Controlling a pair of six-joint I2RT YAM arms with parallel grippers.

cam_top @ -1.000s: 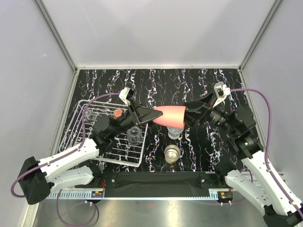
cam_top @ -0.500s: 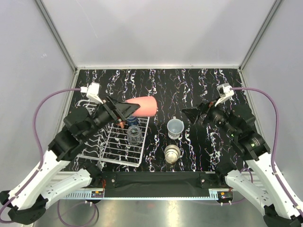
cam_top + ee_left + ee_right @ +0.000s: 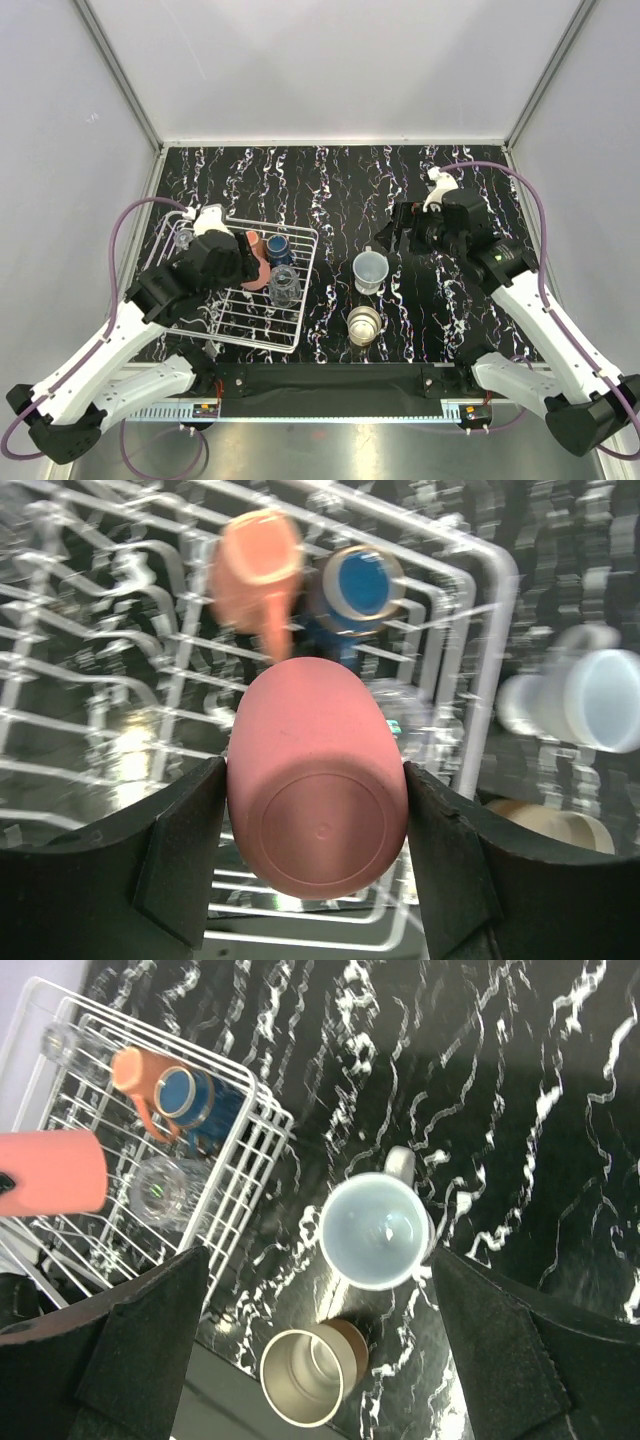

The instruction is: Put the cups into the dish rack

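My left gripper (image 3: 243,262) is shut on the coral-red tumbler (image 3: 317,810), holding it by its base, mouth down, over the white wire dish rack (image 3: 302,300). In the rack stand a salmon mug (image 3: 255,565), a dark blue cup (image 3: 279,247), a clear glass (image 3: 284,287) and a second clear glass (image 3: 183,238) at the far left corner. The pale blue-white mug (image 3: 370,271) and the beige cup (image 3: 365,324) stand on the table right of the rack. My right gripper (image 3: 402,236) is open and empty, above and right of the mug (image 3: 375,1230).
The table top is black marble with white veins. Grey walls close off the left, right and far sides. A black strip (image 3: 330,378) runs along the near edge between the arm bases.
The right gripper let go of the tumbler and moved lower. The left arm carried the tumbler left from mid-table and lowered it over the rack.
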